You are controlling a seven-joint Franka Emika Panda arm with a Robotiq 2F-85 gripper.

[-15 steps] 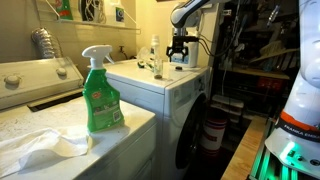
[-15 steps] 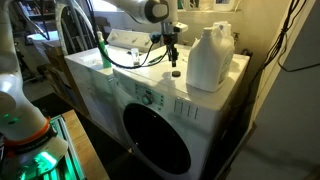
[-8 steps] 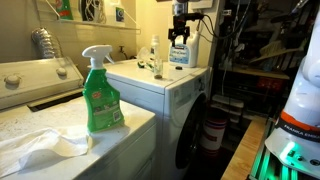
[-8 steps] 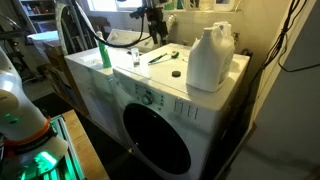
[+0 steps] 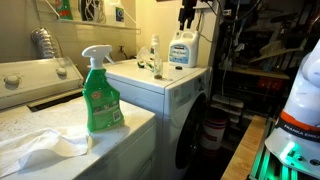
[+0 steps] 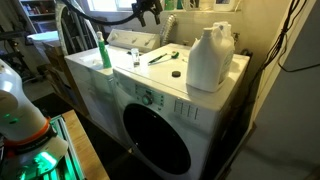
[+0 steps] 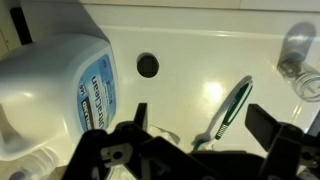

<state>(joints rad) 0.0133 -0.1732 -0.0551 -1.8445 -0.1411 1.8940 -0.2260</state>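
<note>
Because the arm is raised well above the washer top (image 6: 150,88), the gripper (image 6: 150,10) hangs clear of every item, and we record it as empty, with its fingers (image 7: 138,115) spread wide in the wrist view. At this height the wrist camera takes in most of the working surface at once, which we judge to be the reason for the high, downward-facing pose. Directly below, between the lines of the two fingers, lies the green toothbrush (image 7: 228,110). It rests flat and slanted on the white surface, apart from everything else, so its handle is free on both sides. Near it, toward the front, sits a small black disc (image 7: 148,66); we take it for a cap, though the view is too coarse to confirm this. A white detergent jug (image 6: 210,58) stands upright at one end of the top, beside the disc but not touching it, and its broad base keeps it steady there. At the opposite end a clear bottle (image 7: 298,55) also stands upright, well apart from the jug. On the neighbouring surface we note a green spray bottle (image 5: 100,95) beside a crumpled white cloth (image 5: 40,145).
</note>
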